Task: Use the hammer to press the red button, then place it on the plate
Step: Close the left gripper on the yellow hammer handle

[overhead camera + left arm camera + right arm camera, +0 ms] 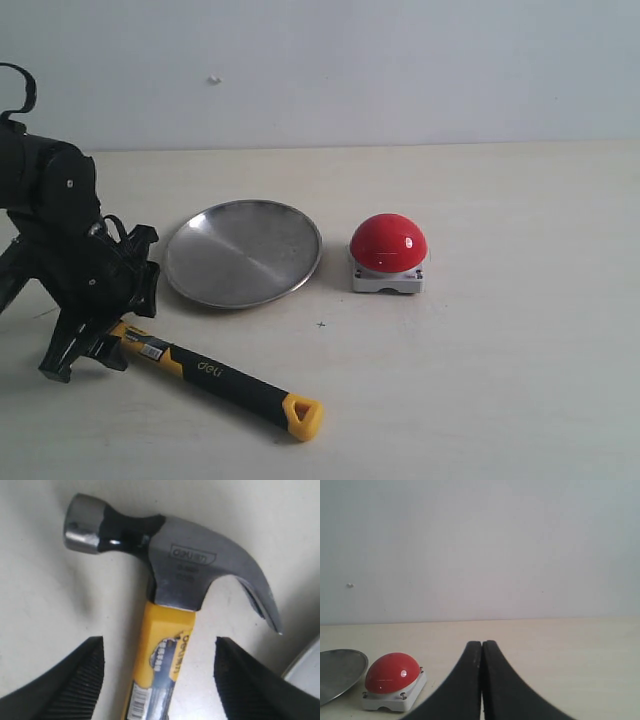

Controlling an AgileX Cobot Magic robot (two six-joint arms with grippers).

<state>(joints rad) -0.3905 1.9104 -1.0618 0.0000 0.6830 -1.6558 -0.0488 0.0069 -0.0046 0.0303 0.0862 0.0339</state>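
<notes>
My left gripper [159, 680] has its fingers [65, 680] spread wide, one on each side of the hammer's [190, 575] yellow neck, gripping nothing. The steel head lies just ahead of them on the table. The plate's [306, 667] rim sits just beyond one finger, and the red button [388, 243] is farther past it. My right gripper [481, 647] is pressed shut on nothing, well apart. If I close off-centre, the neck may twist or slip, and the long handle could droop and clip the plate.

Flat on the table [40, 595]: hammer [185, 575], yellow neck between the wide-set fingers [70, 685] of the gripper [159, 652], touching neither. Just beside the claw, possibly the plate [307, 667].
</notes>
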